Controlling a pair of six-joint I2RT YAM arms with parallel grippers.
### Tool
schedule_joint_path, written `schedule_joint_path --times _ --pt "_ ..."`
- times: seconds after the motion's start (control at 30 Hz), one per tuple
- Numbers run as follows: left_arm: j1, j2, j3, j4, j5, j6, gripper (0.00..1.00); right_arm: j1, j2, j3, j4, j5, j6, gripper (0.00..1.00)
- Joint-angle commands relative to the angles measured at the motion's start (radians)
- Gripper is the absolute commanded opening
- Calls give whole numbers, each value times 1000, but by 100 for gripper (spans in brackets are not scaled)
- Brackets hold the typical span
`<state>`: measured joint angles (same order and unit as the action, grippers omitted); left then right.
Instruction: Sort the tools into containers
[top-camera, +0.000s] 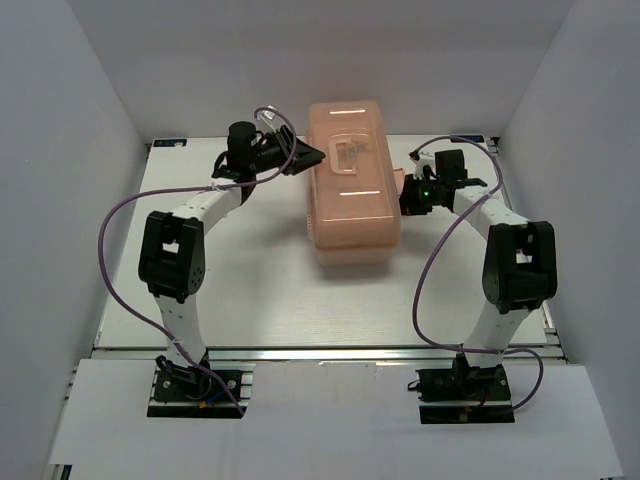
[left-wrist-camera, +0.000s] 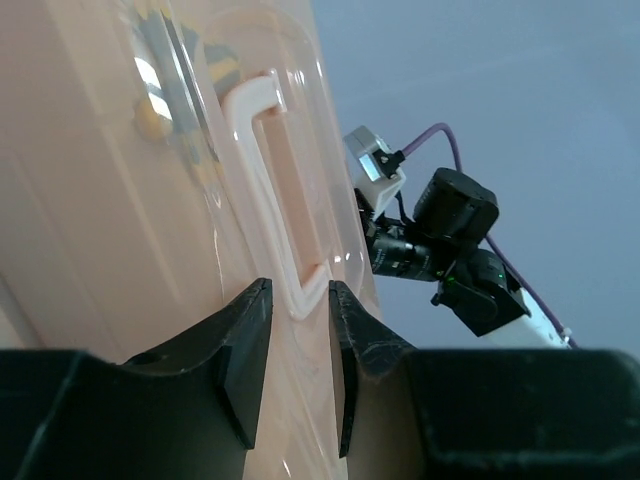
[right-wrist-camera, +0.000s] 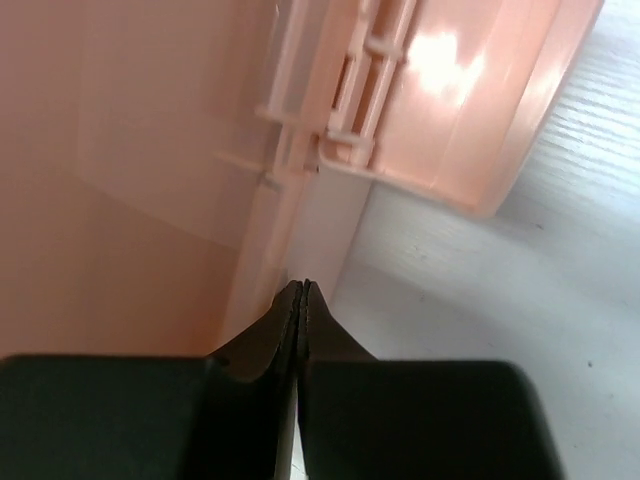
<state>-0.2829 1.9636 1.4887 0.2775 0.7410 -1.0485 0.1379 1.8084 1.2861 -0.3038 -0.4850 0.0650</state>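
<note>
The salmon-pink toolbox (top-camera: 352, 190) stands closed in the middle of the table, so its containers are hidden inside. Through the translucent lid (left-wrist-camera: 90, 200) a yellow-and-black tool handle (left-wrist-camera: 218, 70) shows dimly; the other tools are hidden. My left gripper (top-camera: 318, 155) reaches over the lid from the left. In the left wrist view the near end of the lid's handle (left-wrist-camera: 262, 180) sits between the tips of the left gripper (left-wrist-camera: 300, 290) but touches neither. My right gripper (top-camera: 407, 195) is shut and empty, its tips (right-wrist-camera: 303, 287) against the box's right side below the latch (right-wrist-camera: 350, 90).
White walls close in the table on three sides. Bare white tabletop (right-wrist-camera: 500, 300) lies right of the box and in front of it (top-camera: 300, 300). Purple cables (top-camera: 110, 250) loop beside both arms.
</note>
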Motion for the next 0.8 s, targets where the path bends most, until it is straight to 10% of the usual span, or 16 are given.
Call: schedule_joint_path --times 0.0,0.47,0.77 --pt "13 -15 44 -136 -32 82 41 71 6 71 66 -110 58 0" --pt "34 -169 157 -475 -320 418 46 157 -16 54 89 -115 1 0" --pt "33 -226 177 -566 -497 584 57 -111 -337 -244 115 -280 -157 0"
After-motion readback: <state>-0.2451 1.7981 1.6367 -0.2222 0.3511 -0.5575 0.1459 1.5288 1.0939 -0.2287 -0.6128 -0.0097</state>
